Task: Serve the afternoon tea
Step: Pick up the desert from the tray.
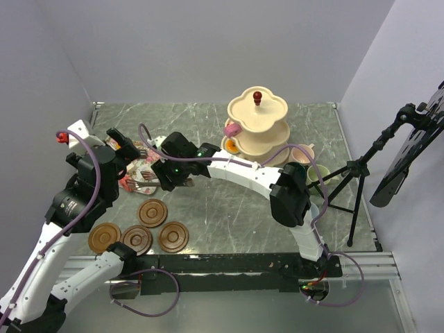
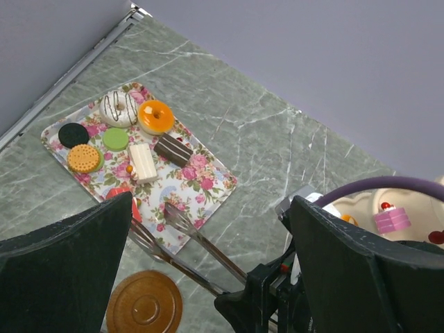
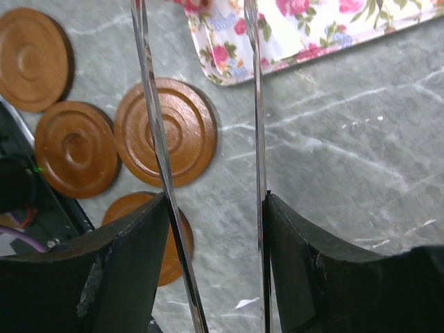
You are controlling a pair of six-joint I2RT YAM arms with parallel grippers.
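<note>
While the right hand (image 3: pixel 215 208), half closed, pinched the thin tongs (image 3: pixel 158 139), their tips at the floral tray (image 2: pixel 208 182) ahead of it, the left hand (image 2: pixel 211 207) gaped wide, empty.

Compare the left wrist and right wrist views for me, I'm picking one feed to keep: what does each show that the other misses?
Only the left wrist: the small cakes on the floral tray, plus a pink cake on the cream stand. Only the right wrist: all four brown saucers grouped together; the left wrist catches just one. Both: the tray, the tongs gripped by the right end effector, and the marble table.
</note>
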